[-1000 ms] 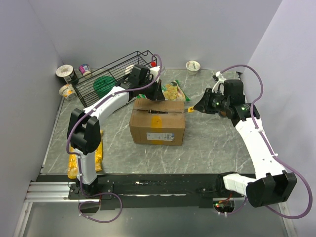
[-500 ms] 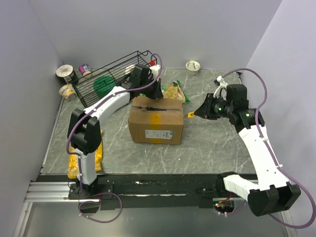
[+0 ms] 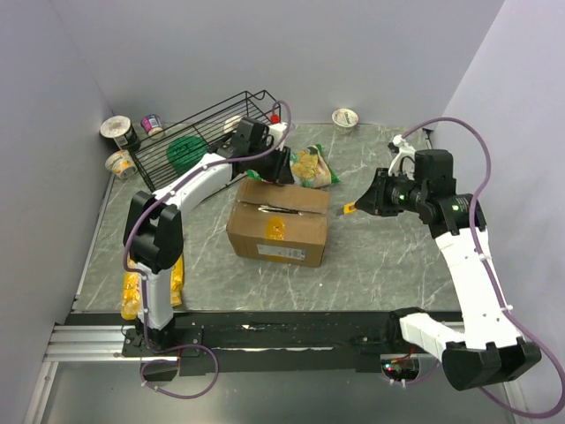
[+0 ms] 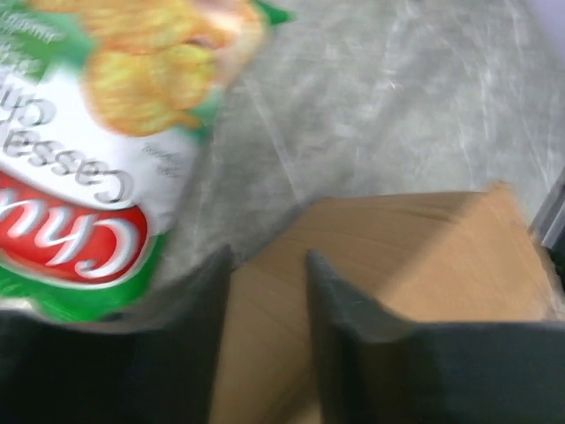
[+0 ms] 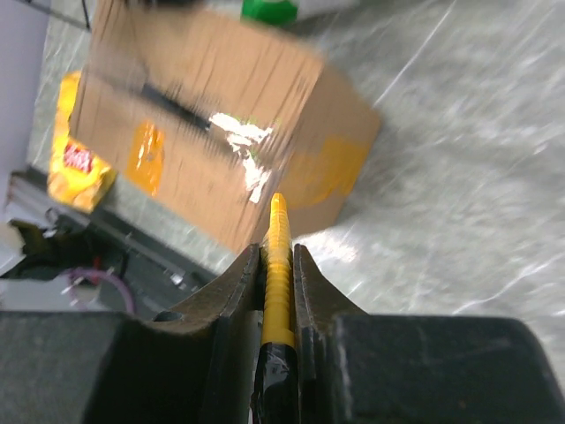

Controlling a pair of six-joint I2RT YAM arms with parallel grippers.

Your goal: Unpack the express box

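Observation:
The express box (image 3: 278,231), a brown carton with an orange sticker and a white label, stands mid-table with its top flaps down. My left gripper (image 3: 282,170) hovers at the box's far edge. In the left wrist view its fingers (image 4: 344,300) stand apart over bare cardboard (image 4: 424,256), holding nothing. My right gripper (image 3: 363,201) sits to the right of the box, clear of it, shut on a yellow ridged cutter (image 5: 279,231) whose tip (image 3: 348,209) points at the box (image 5: 203,97).
A green chip bag (image 3: 310,165) lies just behind the box, close to the left fingers (image 4: 97,132). A black wire basket (image 3: 203,132) stands at the back left with cups (image 3: 117,131) beside it. Yellow chip bags (image 3: 132,290) lie by the left arm's base. A small tub (image 3: 344,117) sits at the back.
My left gripper has opened and let go of the box's far flap, which has dropped flat. The box has shifted a little left. My right gripper drew back to the right with the cutter.

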